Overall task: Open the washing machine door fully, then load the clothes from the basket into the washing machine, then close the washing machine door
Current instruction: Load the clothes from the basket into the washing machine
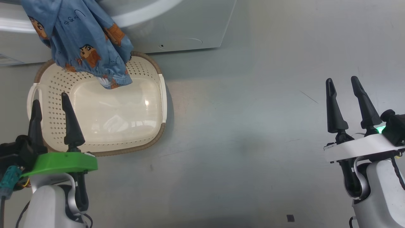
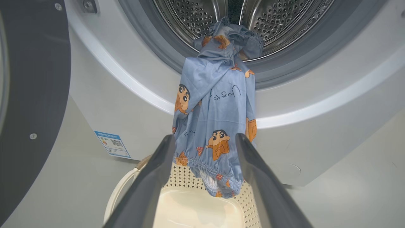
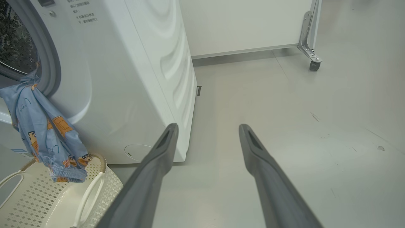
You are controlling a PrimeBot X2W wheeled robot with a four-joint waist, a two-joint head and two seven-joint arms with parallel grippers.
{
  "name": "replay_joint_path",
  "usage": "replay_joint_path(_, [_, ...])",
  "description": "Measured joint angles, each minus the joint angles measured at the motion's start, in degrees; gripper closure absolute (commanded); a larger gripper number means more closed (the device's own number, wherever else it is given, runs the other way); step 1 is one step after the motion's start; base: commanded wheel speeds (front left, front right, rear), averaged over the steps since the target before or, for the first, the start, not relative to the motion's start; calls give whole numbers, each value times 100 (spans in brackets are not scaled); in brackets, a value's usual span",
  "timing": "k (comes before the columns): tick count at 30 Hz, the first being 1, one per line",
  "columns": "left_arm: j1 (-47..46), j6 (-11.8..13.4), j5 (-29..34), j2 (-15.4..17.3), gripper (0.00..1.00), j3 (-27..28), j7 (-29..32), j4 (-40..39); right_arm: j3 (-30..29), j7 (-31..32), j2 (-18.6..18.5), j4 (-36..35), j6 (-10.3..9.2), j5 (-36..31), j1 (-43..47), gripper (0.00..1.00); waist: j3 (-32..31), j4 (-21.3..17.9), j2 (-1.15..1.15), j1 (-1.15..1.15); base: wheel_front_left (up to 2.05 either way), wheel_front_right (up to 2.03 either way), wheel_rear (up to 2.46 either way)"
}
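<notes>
I see the clothes (image 2: 215,120) hanging half out of the drum (image 2: 275,19), down the front of the washing machine (image 2: 316,126), with the bottom end over the basket (image 1: 53,91) on the floor (image 1: 253,126). The washing machine door (image 2: 31,79) is swung open. My left jaws sit wide open by the basket, my right jaws wide open well away over the floor, and both hold nothing.

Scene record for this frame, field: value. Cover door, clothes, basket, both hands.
door: washing machine door open, swung aside
clothes: blue printed garment, top in the drum, rest draped over the gasket down the washing machine front
basket: basket on floor under garment's hanging end, otherwise looks empty
left hand: left hand open, holding nothing, near basket
right hand: right hand open, holding nothing, above floor
</notes>
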Motion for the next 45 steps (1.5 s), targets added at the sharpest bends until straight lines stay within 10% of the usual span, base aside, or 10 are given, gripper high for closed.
replay_joint_path(45, [-389,90,-62,7,0,200,735,7,200,0,189,-83,0,29,-274,0,512,-500,0,0,0,0,0])
